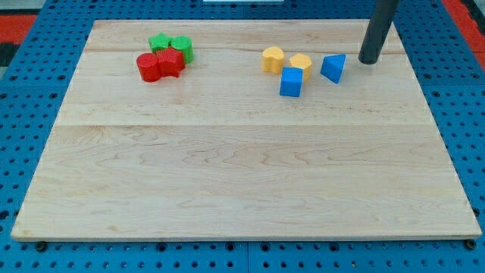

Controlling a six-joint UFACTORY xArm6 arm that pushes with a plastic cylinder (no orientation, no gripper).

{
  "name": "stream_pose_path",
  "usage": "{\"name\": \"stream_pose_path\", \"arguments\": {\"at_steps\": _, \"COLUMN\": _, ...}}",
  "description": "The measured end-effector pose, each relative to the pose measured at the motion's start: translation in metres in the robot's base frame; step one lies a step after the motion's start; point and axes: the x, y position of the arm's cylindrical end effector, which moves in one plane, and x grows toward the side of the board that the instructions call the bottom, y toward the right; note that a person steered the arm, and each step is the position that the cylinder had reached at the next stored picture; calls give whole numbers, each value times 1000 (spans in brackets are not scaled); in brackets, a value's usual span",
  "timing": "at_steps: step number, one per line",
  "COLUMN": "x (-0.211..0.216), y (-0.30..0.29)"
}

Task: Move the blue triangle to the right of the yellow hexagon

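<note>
My tip (370, 61), the lower end of the dark rod that serves as end effector, sits on the counter (242, 174) near the view's top right. No jaws here, just a plain rod, so nothing to spread or clamp; it holds nothing. Tip is just to the view's right of the blue triangle (333, 67), small gap between them, not touching as far as I can tell.

Blue triangle lies to the view's right of the yellow hexagon (301, 64), close beside it with a narrow gap. Blue cube (291, 82) sits just below and slightly left of the yellow hexagon, touching or nearly so; cannot tell which. Another yellow block (273, 59), rounded, exact shape unclear, sits just left of the hexagon.

Well apart, at the view's top left: a tight cluster of four blocks. Green star-like block (160, 42) and green rounded block (182, 48) at the back, red block (148, 67) and second red block (171, 63) in front, all pressed together. Shapes of the reds hard to make out.

Counter is a light wooden board resting on a blue perforated base (30, 152).
</note>
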Motion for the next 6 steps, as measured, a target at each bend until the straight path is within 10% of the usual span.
{"name": "stream_pose_path", "arguments": {"at_steps": 6, "x": 46, "y": -45}}
